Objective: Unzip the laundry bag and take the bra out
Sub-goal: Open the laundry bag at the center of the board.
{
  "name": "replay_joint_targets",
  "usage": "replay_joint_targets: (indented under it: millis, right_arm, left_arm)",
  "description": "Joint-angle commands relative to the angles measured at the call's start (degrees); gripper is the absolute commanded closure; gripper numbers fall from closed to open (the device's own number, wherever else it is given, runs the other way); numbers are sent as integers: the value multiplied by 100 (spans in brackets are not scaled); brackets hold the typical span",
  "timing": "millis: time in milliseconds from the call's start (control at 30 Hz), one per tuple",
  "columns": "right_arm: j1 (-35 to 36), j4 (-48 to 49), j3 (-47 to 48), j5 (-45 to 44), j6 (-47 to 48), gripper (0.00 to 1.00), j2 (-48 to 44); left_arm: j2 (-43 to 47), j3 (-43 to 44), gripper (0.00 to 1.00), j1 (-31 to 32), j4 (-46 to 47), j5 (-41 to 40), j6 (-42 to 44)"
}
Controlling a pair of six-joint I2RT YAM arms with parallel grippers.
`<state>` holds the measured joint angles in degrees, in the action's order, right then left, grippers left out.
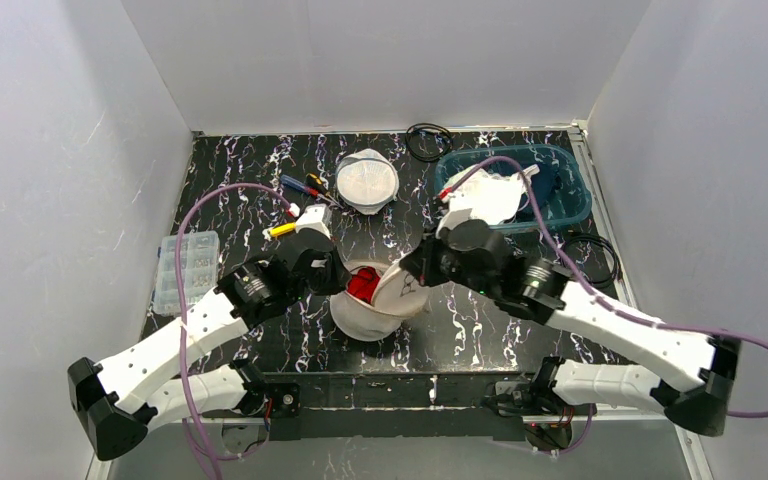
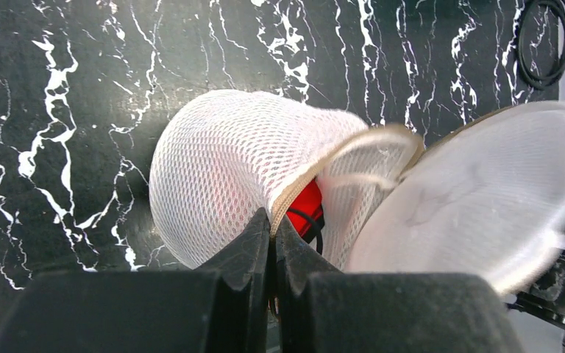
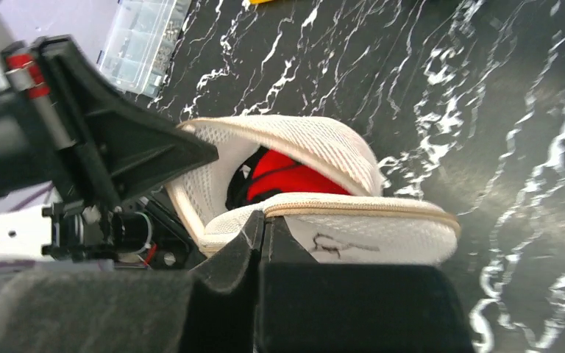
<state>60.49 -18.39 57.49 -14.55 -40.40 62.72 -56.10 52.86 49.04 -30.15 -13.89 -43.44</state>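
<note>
The laundry bag, a domed white mesh pouch, sits on the black marbled bench, midway along its near edge and between the two arms. Its zip is undone and the bag gapes open. One half rests on the bench, and the other half, a flap with a dark scribble on it, stands tilted up on the right. The red bra, with black trim, is inside the opening and only partly in sight.

The left gripper meets the bag from the left, its jaws pressed together on the tan zip rim of the lower half. The right gripper comes in from the right, its jaws clamped on the edge of the raised flap.

Toward the far edge, near its middle, lies a second white mesh bag, with some screwdrivers just to its left. A black cable ring lies against the far edge. A blue bin stands in the far right corner with a crumpled white item in it. A clear compartment box rests at the left edge.
</note>
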Motion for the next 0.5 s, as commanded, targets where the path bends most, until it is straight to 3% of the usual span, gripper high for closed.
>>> replay_joint_targets:
  millis: [0, 133, 400, 433, 467]
  right_arm:
    - [-14, -1379, 368, -369, 1563, 99, -522]
    - [-14, -1975, -53, -1009, 1486, 99, -1152]
    - [-17, -2724, -887, -2182, 126, 99, -2681]
    - [-14, -2878, -903, -2443, -73, 96, -2824]
    - [-19, -2977, -913, -2606, -213, 81, -2961]
  left_arm:
    - [84, 81, 100, -3, -122, -504, 85]
    - [153, -276, 100, -12, 110, -562, -118]
    - [432, -926, 100, -24, 536, -435, -268]
    - [447, -984, 100, -29, 529, -421, -296]
    - [457, -1040, 100, -29, 528, -407, -326]
